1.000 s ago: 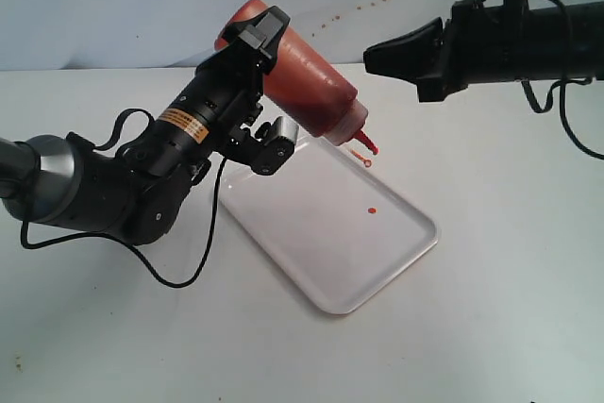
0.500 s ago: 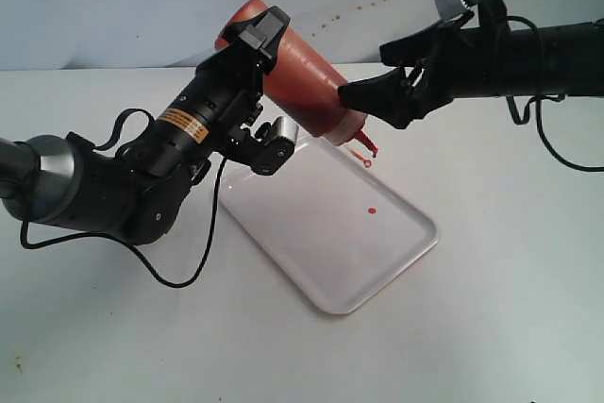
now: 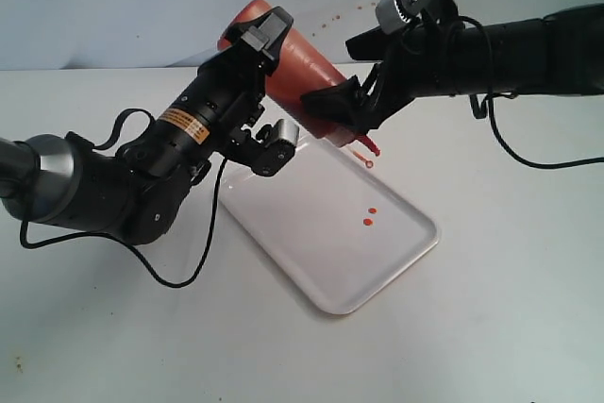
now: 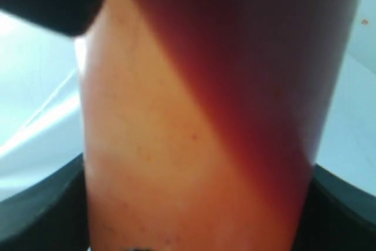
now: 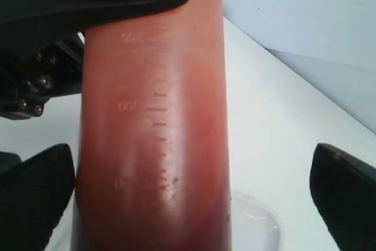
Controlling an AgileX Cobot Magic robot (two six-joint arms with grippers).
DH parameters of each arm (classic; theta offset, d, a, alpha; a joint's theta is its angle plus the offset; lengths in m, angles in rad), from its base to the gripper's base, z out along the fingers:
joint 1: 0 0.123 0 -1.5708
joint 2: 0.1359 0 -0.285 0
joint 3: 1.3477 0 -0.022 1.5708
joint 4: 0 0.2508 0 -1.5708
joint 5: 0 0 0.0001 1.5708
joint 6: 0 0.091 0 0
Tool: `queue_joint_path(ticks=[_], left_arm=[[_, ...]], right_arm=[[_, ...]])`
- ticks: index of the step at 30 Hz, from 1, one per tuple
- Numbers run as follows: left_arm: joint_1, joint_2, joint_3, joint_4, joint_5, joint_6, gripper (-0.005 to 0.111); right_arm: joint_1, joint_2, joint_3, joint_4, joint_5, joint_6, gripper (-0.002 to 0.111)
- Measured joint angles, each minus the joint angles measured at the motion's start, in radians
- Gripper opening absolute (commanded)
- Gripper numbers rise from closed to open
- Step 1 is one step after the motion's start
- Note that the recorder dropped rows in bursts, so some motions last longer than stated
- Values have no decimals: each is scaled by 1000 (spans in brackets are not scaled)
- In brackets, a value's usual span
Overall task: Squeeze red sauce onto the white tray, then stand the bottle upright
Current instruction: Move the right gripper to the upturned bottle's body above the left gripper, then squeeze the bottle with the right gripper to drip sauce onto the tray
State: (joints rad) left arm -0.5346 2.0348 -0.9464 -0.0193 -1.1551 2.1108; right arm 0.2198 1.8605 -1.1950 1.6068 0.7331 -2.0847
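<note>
Two small sauce drops (image 3: 368, 221) dot the tray (image 3: 316, 266) below the right hand (image 3: 335, 82), close together below the tilted bottle (image 3: 302, 65). The left hand (image 3: 269, 82) pinches it. Standing it upright remains.

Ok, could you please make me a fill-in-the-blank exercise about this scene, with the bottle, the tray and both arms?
1. The bottle is gripped by the robot's ____ arm.
2. Its nozzle points ____, toward the white tray.
3. On the tray lie ____ small drops of red sauce.
4. The right gripper has its jaws ____, one on each side of the bottle.
Missing words: left, down, two, open.
</note>
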Motion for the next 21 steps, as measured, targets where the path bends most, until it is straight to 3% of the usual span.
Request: queue_joint_path(ticks=[7,10,12,19,21], left_arm=[[0,0,0,25,2,0,0],[0,0,0,25,2,0,0],[0,0,0,25,2,0,0],[0,0,1,19,4,6,0],[0,0,1,19,4,6,0]], right_arm=[[40,109,-67,2,0,30,105],[40,109,-69,2,0,32,97],[40,109,-69,0,0,39,81],[46,109,-69,-22,-5,39,3],[46,109,-69,-22,-5,39,0]])
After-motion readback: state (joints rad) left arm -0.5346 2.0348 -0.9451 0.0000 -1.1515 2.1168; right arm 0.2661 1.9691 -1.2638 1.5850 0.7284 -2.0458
